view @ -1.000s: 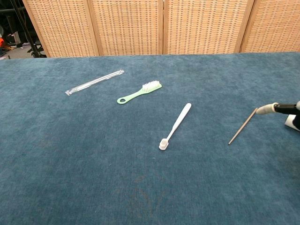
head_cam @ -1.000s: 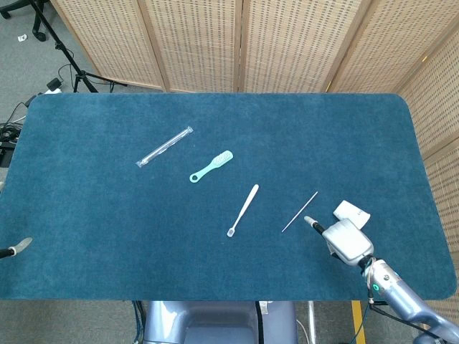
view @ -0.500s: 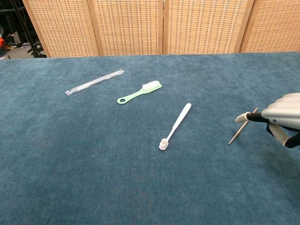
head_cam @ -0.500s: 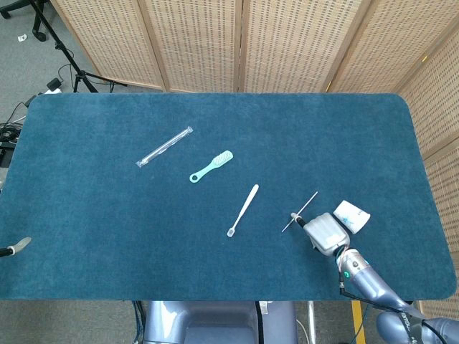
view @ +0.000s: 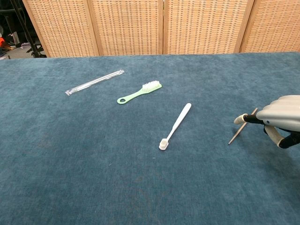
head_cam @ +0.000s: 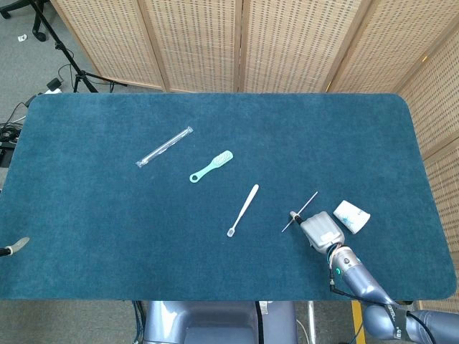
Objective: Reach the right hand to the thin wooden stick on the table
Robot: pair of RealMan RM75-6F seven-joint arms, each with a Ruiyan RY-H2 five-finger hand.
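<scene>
Nearly there: my right hand (view: pixel 280 121) hangs over the wooden stick (head_cam: pixel 300 211) on the worktop (head_cam: pixel 107 236); one fingertip (view: pixel 240 118) out, holding nothing; contact unclear.

head overhead, chest low, shared table (head_cam: pixel 86 236)

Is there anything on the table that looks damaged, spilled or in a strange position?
Nothing stands out. The wrapped straw, green brush, white toothbrush and thin wooden stick all lie flat and apart on the blue cloth. The right hand is beside the stick, with a white paper cup close by.
</scene>
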